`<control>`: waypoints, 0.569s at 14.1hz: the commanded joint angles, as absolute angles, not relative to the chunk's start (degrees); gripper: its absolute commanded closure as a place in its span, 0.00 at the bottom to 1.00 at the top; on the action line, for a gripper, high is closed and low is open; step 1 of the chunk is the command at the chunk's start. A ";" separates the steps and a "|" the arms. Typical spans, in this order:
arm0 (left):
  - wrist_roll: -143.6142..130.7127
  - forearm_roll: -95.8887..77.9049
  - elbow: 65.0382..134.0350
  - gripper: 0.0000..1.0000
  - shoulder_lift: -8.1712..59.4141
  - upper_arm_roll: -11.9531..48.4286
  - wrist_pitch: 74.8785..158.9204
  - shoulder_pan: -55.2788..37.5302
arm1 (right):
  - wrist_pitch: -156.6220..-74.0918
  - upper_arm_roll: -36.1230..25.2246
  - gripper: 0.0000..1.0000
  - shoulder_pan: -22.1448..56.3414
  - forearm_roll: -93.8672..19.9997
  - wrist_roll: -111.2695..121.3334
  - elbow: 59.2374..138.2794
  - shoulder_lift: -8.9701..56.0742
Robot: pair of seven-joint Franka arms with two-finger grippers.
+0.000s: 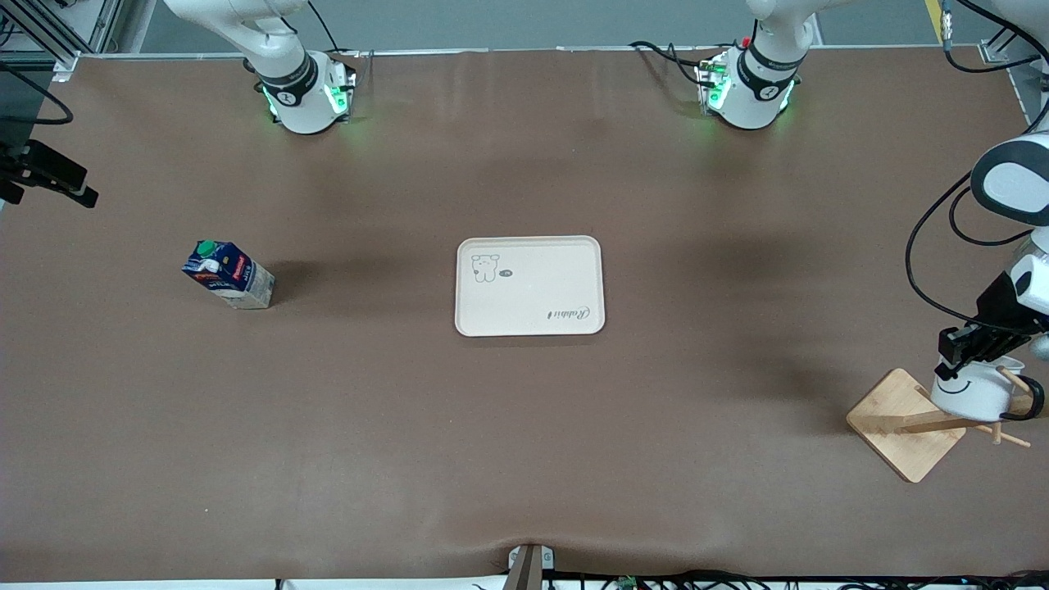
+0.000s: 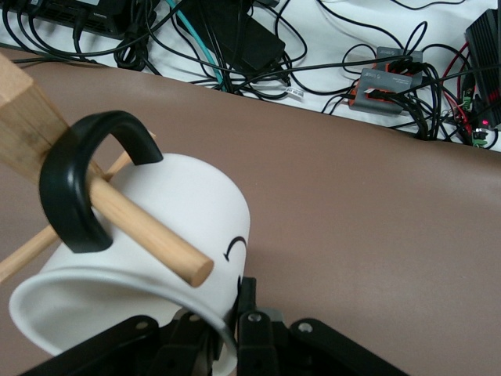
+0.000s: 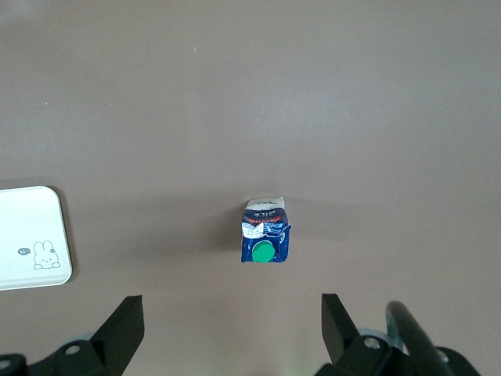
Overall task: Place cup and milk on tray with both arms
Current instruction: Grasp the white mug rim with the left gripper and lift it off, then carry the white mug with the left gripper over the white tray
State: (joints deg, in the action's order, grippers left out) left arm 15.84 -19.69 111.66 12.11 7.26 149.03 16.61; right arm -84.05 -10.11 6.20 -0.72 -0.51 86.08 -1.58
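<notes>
My left end effector [image 1: 971, 348] is clenched on the rim of the cup [image 1: 975, 389], which hangs by its black handle on a peg [image 2: 149, 233] of a wooden rack [image 1: 905, 422] at the left arm's end of the desk [image 1: 524, 426]. My right end effector [image 3: 231, 329] hangs released, high above the milk [image 1: 228, 274], which stands upright toward the right arm's end. The tray [image 1: 529, 286] lies bare mid-desk between them, well apart from both.

The main risk, as I judge it, is the handle: it loops around the peg, so pulling the cup any way but along the peg could snag it and drag or tip the light rack. My grip holds only a thin rim, so the cup could also twist or slip. The tall, narrow milk could topple if a finger [image 3: 338, 325] nudges it on the way down.

The desk is covered in a smooth brown mat, slightly wrinkled at its near edge. Cables [image 2: 313, 47] and small electronics lie past the desk's edge.
</notes>
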 commanded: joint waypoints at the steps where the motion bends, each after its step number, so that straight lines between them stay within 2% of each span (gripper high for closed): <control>1: 16.97 -21.27 111.00 1.00 12.04 8.52 149.06 16.88 | -83.85 -9.93 0.00 6.15 -0.70 -0.62 85.61 -1.50; 3: 16.35 -21.27 111.53 1.00 10.73 10.28 147.93 16.96 | -83.85 -9.93 0.00 6.07 -0.70 -0.70 85.69 -1.41; 8: 14.24 -20.39 111.53 1.00 7.74 10.28 138.27 16.96 | -83.85 -9.93 0.00 5.89 -0.70 -0.70 85.69 -1.41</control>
